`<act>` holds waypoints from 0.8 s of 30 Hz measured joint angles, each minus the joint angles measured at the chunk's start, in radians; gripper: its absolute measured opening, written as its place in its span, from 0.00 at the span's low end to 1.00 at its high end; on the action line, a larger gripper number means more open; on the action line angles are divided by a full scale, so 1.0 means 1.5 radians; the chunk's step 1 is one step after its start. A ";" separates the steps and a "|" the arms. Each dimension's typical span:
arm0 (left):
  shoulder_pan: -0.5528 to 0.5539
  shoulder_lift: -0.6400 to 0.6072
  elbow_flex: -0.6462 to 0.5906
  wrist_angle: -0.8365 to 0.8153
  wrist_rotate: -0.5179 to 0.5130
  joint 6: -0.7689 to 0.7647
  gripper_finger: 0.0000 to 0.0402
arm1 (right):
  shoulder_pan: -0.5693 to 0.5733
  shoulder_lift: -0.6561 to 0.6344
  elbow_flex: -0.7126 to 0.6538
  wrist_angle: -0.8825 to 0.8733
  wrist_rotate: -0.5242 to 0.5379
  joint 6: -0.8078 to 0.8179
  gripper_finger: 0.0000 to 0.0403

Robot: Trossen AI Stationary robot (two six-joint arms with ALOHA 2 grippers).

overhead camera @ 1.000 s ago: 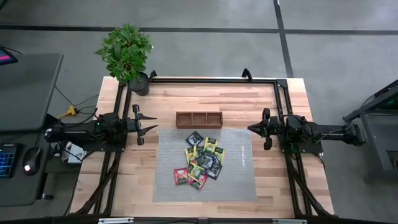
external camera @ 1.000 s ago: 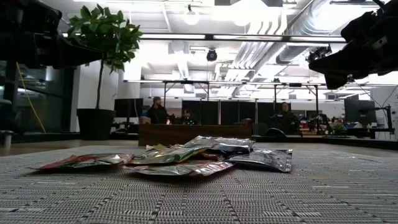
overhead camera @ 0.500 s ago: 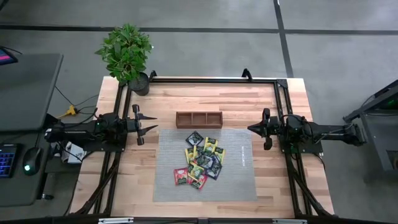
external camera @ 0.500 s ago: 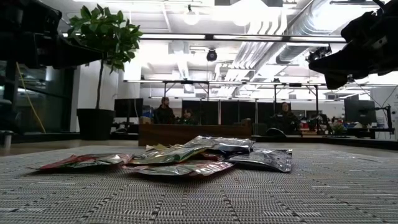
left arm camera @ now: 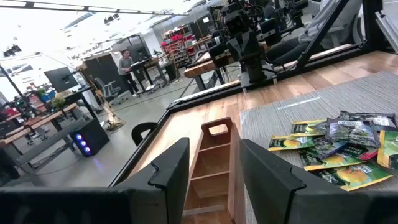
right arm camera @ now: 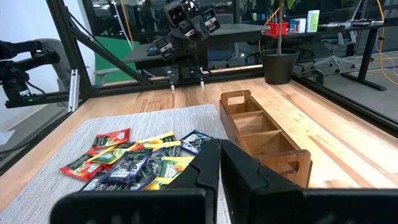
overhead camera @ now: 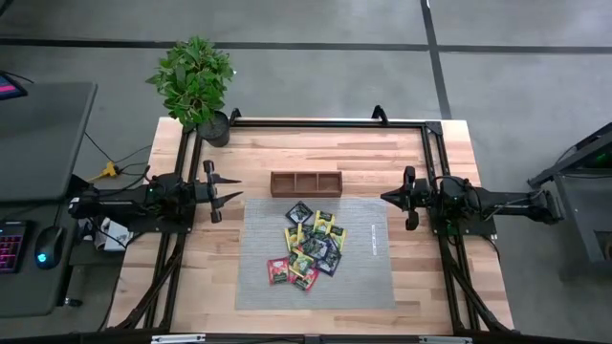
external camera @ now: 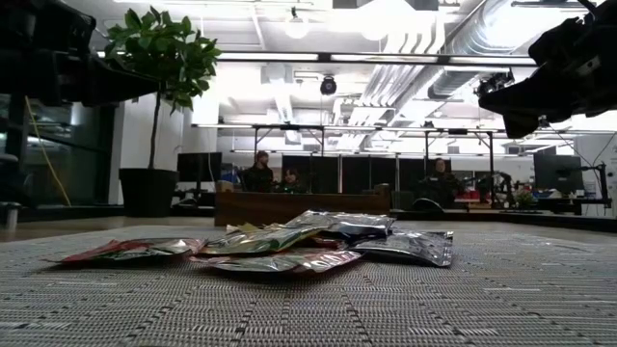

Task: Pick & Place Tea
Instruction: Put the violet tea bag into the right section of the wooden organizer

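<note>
Potted plant (overhead camera: 195, 84) at the far left corner of the wooden bench (overhead camera: 258, 151), pot beside the black frame rail. Left arm out over the left side of the bench, clear of the grey mat (overhead camera: 368, 277); left gripper (overhead camera: 232, 189) aimed toward the middle, fingers (left arm camera: 172, 167) spread with a clear gap between them, nothing held, hanging above the wood just short of the mat's left edge. Through that gap in the left wrist view, the wooden tray (left arm camera: 214, 162) seen end-on, three compartments, all bare of sachets. From above, the tray (overhead camera: 305, 183) lying just beyond the mat's far edge, long side parallel to it. Tea sachets (overhead camera: 311, 246) in one loose overlapping heap on the mat, a little left of the mat's centre, well apart from both grippers: yellow and green ones in the middle, dark ones at the far and right fringe, red ones at the near left. Same heap (external camera: 280, 246) lying flat and layered in the low view, and spread beside the tray (right arm camera: 264, 137) in the right wrist view (right arm camera: 134, 158). Right gripper (overhead camera: 386, 198) over bare wood just off the mat's right edge, fingers (right arm camera: 205, 165) pressed together, empty, pointing at the left arm.
</note>
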 joint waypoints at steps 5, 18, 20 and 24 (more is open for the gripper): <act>0.000 0.000 -0.001 0.008 -0.004 0.000 0.35 | 0.000 0.000 0.000 0.000 0.000 0.000 0.03; 0.000 0.000 -0.001 0.016 -0.055 -0.138 0.35 | 0.000 0.000 0.000 0.000 0.000 0.000 0.03; 0.000 0.000 0.000 0.009 -0.055 -0.138 0.35 | 0.000 0.000 0.000 0.000 0.000 0.000 0.03; 0.000 0.000 0.000 0.007 -0.055 -0.146 0.35 | 0.000 0.000 0.000 0.000 0.000 0.000 0.03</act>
